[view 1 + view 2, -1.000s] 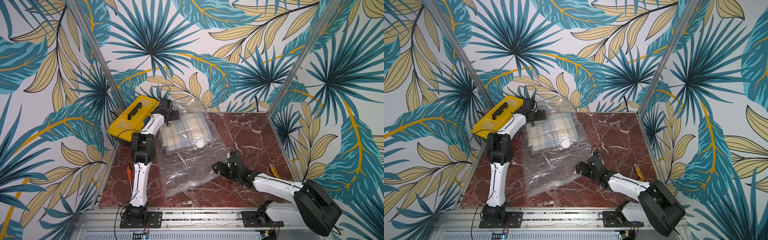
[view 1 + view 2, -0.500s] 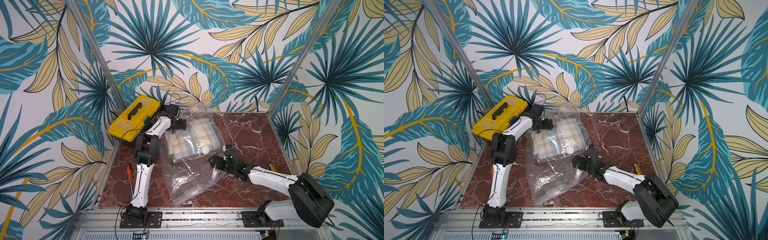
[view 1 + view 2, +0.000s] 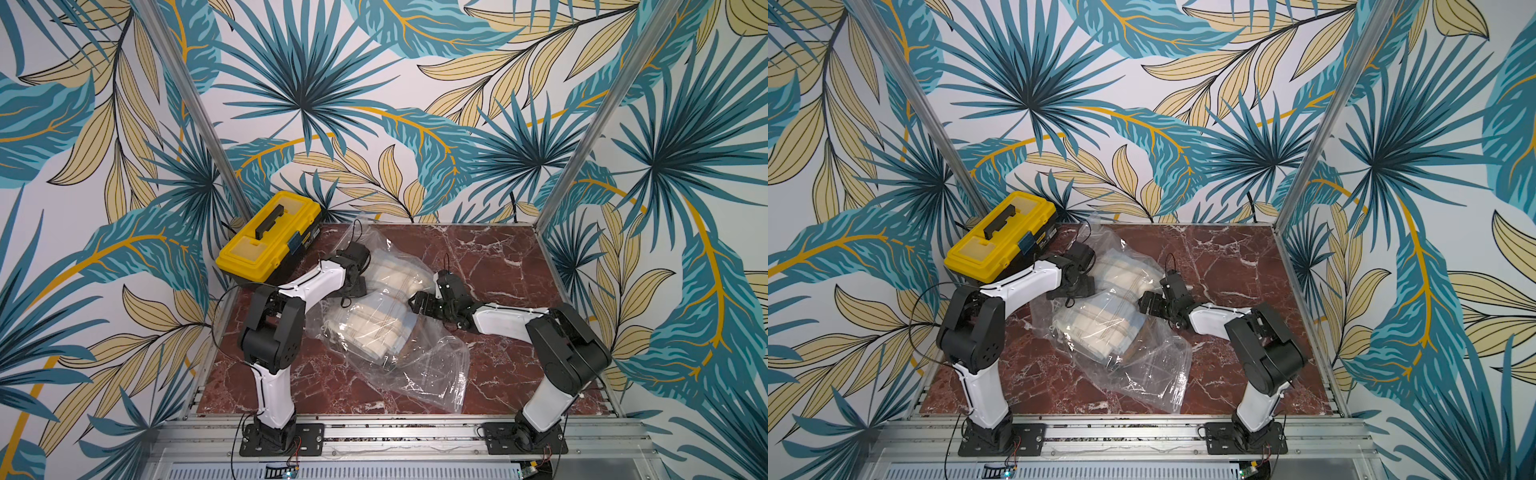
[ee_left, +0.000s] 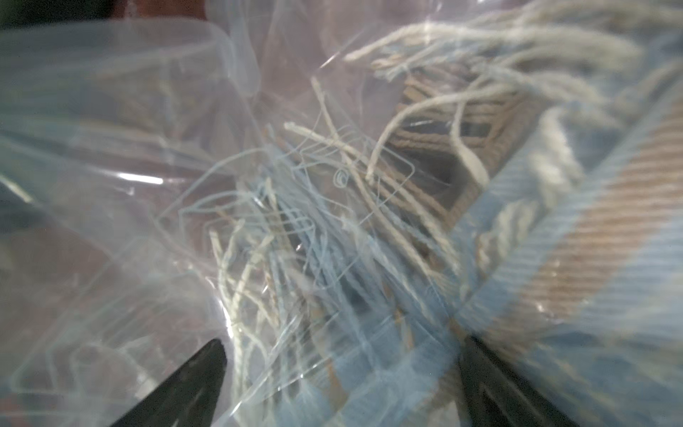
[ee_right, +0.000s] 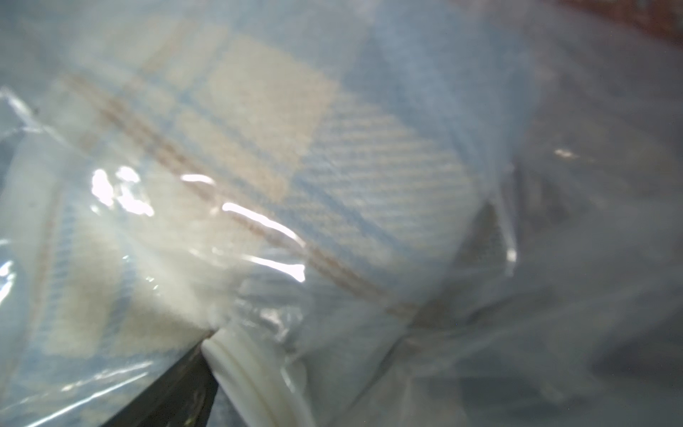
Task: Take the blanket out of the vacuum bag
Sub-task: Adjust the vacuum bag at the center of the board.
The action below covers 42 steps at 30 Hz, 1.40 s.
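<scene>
Over the last second we have brought both arms in on the bundle. The left gripper [image 3: 356, 287] and right gripper [image 3: 417, 302], both with jaws spread wide, now sit against its middle from opposite sides. The blanket [image 3: 374, 328], flat before, is bent at the waist, still inside the vacuum bag [image 3: 432, 374] on the table [image 3: 490, 257].

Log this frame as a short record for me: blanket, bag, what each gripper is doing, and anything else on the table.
Blanket: folded cream-and-blue plaid blanket, inside the bag
Bag: clear plastic vacuum bag, crumpled, lying on the red marble table
Left arm: left gripper open, fingers either side of the bagged blanket fringe at the left side of the bag's middle
Right arm: right gripper open, against the bag's side, next to the white round valve
Other: closed yellow plastic toolbox, far left corner
Task state: blanket not yet out
</scene>
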Motion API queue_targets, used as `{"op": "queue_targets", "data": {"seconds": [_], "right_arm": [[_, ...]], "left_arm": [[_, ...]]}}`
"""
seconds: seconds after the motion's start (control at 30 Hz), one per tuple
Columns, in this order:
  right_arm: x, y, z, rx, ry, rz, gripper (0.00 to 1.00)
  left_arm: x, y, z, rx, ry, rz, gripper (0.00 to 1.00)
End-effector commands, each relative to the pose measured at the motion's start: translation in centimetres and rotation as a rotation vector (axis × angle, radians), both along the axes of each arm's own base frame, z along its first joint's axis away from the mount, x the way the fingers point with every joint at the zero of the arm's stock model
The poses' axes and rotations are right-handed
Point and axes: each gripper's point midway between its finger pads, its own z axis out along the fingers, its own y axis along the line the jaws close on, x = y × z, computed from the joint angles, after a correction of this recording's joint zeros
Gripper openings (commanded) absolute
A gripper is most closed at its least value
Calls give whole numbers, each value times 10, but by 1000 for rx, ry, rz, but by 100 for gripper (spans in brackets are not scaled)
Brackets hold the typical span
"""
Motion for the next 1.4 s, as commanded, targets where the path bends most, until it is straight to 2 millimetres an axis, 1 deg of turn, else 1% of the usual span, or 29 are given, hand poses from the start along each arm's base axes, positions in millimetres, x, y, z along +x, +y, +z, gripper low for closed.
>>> {"op": "queue_targets", "data": {"seconds": [0.0,0.03,0.1,0.17,0.23,0.33,0.43,0.5,0.53,0.63,0.73,0.77,0.83,0.87,0.9,0.97,1.1,1.13,1.2,1.27,1.3,1.37], "right_arm": [[8,33,-18,96,58,73,100],[13,42,-16,124,57,90,100],[22,54,-11,156,48,106,99],[26,59,-6,161,34,110,100],[27,60,-3,160,22,106,100],[24,64,1,181,14,102,100],[15,67,0,170,27,104,99],[7,64,2,156,28,92,99],[3,63,6,157,19,86,99],[-9,61,14,172,3,75,99],[-13,68,25,183,-29,85,100],[-11,70,28,180,-34,94,99],[-9,67,31,114,-35,102,99],[-10,62,33,70,-38,108,100],[-9,53,39,21,-53,99,100],[-10,36,57,-69,-97,83,99],[-16,-8,99,-275,-166,25,100],[-23,-21,103,-335,-154,20,100],[-28,-42,119,-404,-176,-16,99],[-33,-61,127,-453,-184,-51,100],[-36,-73,129,-480,-178,-76,100],[-42,-97,125,-520,-151,-118,99]], "left_arm": [[-53,13,-28,112,194,3,100],[-51,16,-28,115,190,15,100],[-44,19,-26,115,175,38,100],[-35,22,-20,129,146,50,100],[-25,27,-9,149,111,64,100],[-11,34,15,188,46,85,100],[-5,33,46,197,-25,82,100],[-7,28,69,195,-73,63,100],[-12,24,81,195,-96,48,100],[-27,5,109,162,-160,-24,100],[-44,-15,129,91,-198,-88,100],[-49,-18,135,81,-210,-95,100],[-58,-23,145,65,-219,-123,100],[-63,-28,147,55,-213,-148,100],[-69,-34,149,41,-206,-182,100],[-80,-44,151,29,-196,-236,100],[-106,-82,148,-33,-170,-398,99],[-113,-95,145,-54,-167,-453,98],[-124,-116,139,-86,-170,-540,98],[-135,-137,131,-121,-174,-619,98],[-140,-146,127,-135,-173,-648,98],[-149,-168,124,-177,-185,-720,97]]}}
